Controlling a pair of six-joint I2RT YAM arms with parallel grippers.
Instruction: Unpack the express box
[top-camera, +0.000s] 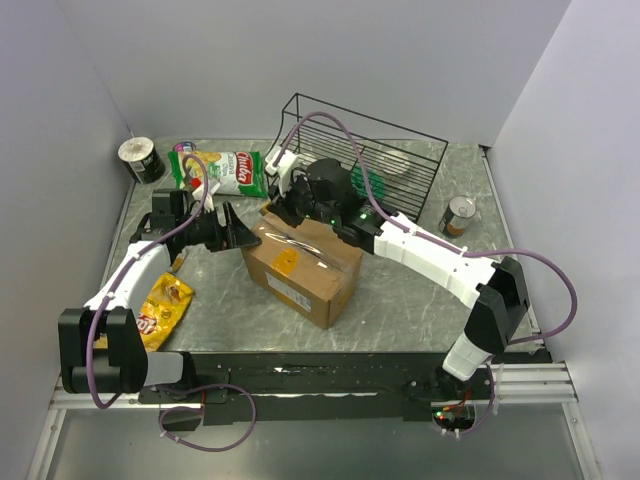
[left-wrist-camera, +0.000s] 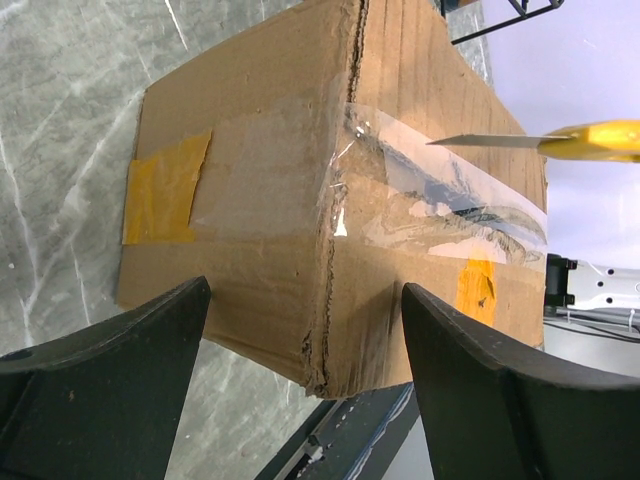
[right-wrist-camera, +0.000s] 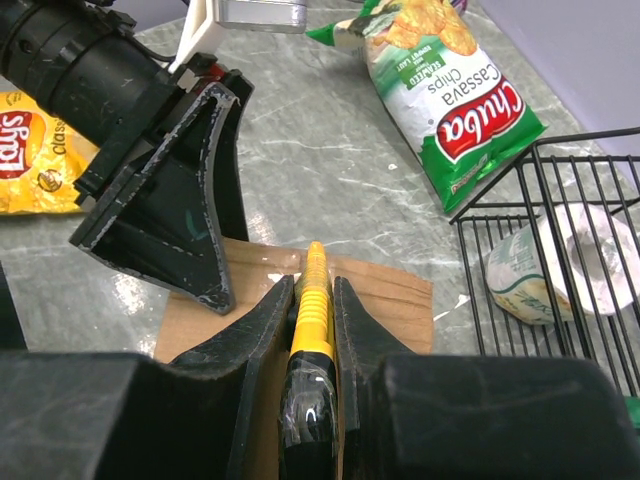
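Snack packets sit at the left of the worktop (top-camera: 420, 290): a yellow Lay's bag (top-camera: 165, 305) near, a green Chuba cassava chips bag (top-camera: 228, 172) far. Between them the left claw (top-camera: 232, 232) is spread wide and holds nothing. In its wrist view its fingers (left-wrist-camera: 120, 370) flank the left end of the express box (top-camera: 305, 265) without clearly touching it.

The box lies flat at mid-worktop. Its long axis runs from far left to near right, with one short end facing the left claw and the taped top seam running along that axis. Over the far-left end of the top, the right claw (top-camera: 290, 210) is clamped on a yellow utility knife (right-wrist-camera: 314, 300), its blade out above the clear tape (left-wrist-camera: 440, 200). To the right stand a black wire basket (top-camera: 432, 180) and a tin can (top-camera: 460, 215).

Unpacking looks barely begun. The flaps are shut, and the tape is wrinkled and perhaps partly slit, though I cannot be sure. Cutting the seam, opening the flaps and lifting out the contents seem left to do.
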